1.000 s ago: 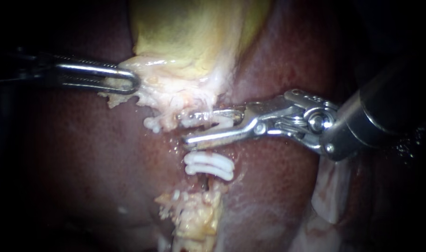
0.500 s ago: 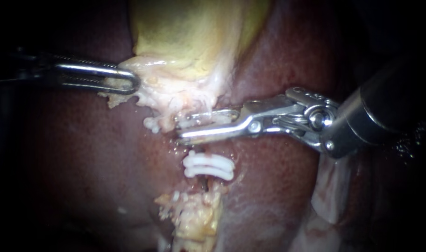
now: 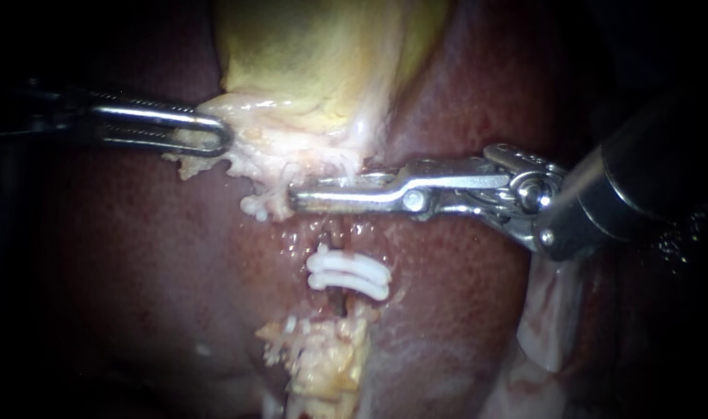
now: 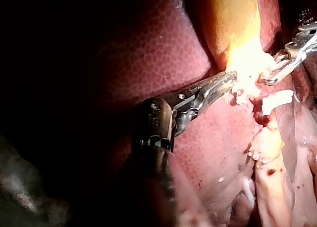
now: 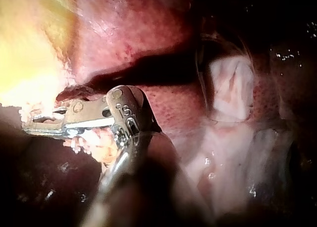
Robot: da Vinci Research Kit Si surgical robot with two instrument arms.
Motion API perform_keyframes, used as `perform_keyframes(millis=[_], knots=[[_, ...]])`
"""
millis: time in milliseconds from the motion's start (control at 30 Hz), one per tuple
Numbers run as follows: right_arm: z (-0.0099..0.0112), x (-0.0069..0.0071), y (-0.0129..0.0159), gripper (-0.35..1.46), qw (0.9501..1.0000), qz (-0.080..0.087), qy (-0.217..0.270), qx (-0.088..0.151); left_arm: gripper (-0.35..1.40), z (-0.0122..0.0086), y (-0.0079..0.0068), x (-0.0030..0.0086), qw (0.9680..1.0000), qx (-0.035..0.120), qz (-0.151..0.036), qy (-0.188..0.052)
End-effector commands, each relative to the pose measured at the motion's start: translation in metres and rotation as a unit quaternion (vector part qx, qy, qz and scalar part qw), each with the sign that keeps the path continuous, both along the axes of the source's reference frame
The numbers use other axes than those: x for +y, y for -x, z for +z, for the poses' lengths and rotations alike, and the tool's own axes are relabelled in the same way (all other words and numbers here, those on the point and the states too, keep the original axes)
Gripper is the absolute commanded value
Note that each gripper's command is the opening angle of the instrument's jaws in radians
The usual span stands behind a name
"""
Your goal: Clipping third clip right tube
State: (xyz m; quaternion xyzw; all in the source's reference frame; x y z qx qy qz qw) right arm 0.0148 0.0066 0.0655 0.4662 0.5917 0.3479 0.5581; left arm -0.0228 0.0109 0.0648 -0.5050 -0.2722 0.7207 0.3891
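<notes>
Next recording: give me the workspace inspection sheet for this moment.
Surface: liver, dark red and wet, lying under everything.
Job's things: tube below the gallbladder; two white clips on it.
Clutter: pale fatty scraps beyond the clips.
Instruments: left instrument shut on the gallbladder's pale edge; right instrument shut across the tube, above the clips; no clip visible inside.
Cables: nothing seen.
Surroundings: dark, nothing seen.
</notes>
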Motion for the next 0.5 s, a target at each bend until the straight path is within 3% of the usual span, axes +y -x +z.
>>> perform_keyframes(millis=[33, 500], knots=[[0.0001, 0.0, 0.0, -0.35, 1.0, 0.0, 0.001, 0.0, -0.35, 0.0, 0.0, 0.0, 1.0, 0.0, 0.0, 0.0], [0.0003, 0.0001, 0.0001, -0.35, 1.0, 0.0, 0.001, 0.0, -0.35, 0.0001, 0.0, 0.0, 1.0, 0.0, 0.0, 0.0]])
